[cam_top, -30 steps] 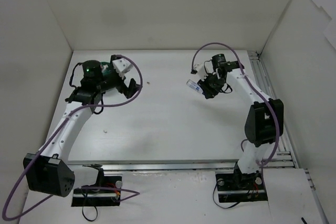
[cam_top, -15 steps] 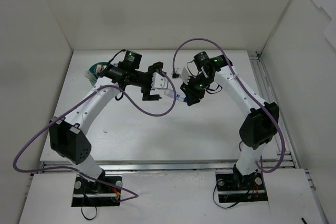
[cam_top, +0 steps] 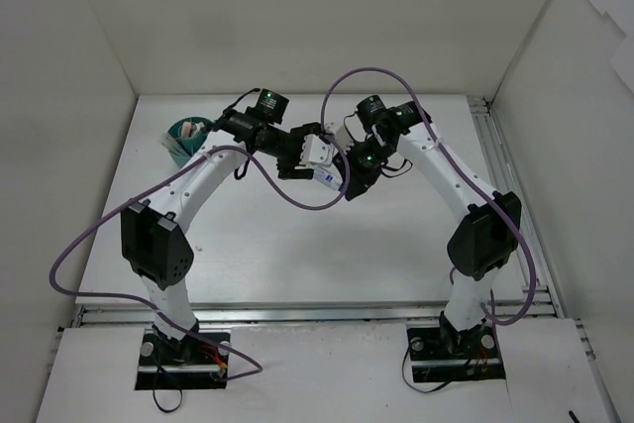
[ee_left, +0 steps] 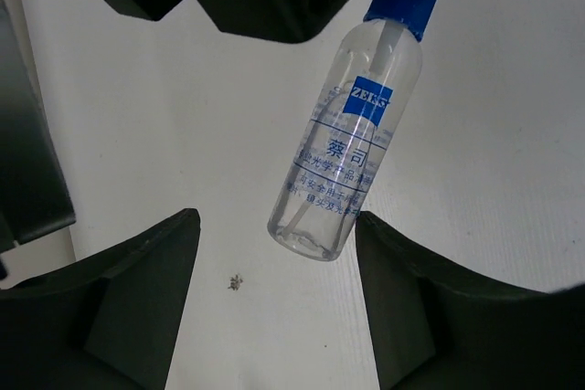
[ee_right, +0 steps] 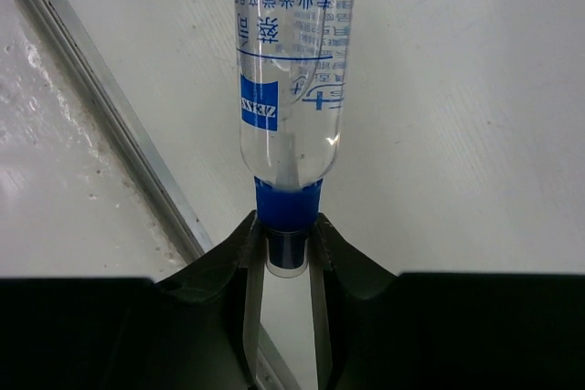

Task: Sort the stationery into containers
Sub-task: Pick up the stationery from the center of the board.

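The right claw [ee_right: 286, 246] is pinching the clear bottle [ee_left: 352, 148] by its blue cap [ee_right: 287, 204]. The left claw [ee_left: 274, 258] is gaping wide around its base and is closing on that end.

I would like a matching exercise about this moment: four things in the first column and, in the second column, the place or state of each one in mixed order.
Column A
1. clear bottle
2. left gripper
3. right gripper
4. teal cup

Column B
a. shut on the blue cap
b. open, straddling the bottle's base
c. at the far left of the table
d. held by its cap, between the two grippers

Pairs: 1-d, 2-b, 3-a, 4-c
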You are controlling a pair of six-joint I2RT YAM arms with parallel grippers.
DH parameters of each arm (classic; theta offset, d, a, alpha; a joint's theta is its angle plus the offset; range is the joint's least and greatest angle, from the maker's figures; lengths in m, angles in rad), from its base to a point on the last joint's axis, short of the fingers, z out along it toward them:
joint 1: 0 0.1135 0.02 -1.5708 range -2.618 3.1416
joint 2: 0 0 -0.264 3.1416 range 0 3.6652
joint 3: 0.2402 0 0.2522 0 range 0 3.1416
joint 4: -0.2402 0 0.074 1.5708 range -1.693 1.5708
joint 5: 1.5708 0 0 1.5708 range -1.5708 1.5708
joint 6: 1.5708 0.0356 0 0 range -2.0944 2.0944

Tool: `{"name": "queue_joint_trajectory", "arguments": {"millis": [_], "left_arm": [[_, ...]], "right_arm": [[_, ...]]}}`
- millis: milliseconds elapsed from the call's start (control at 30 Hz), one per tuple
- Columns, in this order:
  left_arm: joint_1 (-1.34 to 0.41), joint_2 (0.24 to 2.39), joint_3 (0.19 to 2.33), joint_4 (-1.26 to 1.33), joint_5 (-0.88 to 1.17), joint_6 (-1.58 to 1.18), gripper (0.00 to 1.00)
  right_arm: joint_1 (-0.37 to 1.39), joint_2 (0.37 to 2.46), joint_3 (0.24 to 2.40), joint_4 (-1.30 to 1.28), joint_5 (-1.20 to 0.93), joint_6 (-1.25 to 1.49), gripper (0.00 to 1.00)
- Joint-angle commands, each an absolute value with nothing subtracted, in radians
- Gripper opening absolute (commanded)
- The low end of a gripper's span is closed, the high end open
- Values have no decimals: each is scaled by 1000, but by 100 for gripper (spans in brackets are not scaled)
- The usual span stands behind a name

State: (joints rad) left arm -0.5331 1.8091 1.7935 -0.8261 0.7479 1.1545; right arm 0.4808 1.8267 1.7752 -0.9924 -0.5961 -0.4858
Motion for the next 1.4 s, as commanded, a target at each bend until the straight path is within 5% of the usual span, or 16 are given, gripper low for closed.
{"name": "queue_joint_trajectory", "arguments": {"millis": [0,867,1067,1367], "left_arm": [[-595,1787,1807,-854,775,1186,62],[-595,1551,1557,-729,880,1233,61],[-595,1545,1536,-687,853,1209,48],[-595,1563,1540,-643,819,1149,9]], "right_arm": [[511,1789,1824,-807,-566,-251,0],[442,1657,1686,-557,-965,-14,0],[452,1655,1686,-542,-1003,34,0],[469,1637,1680,-543,-1002,52,0]]}}
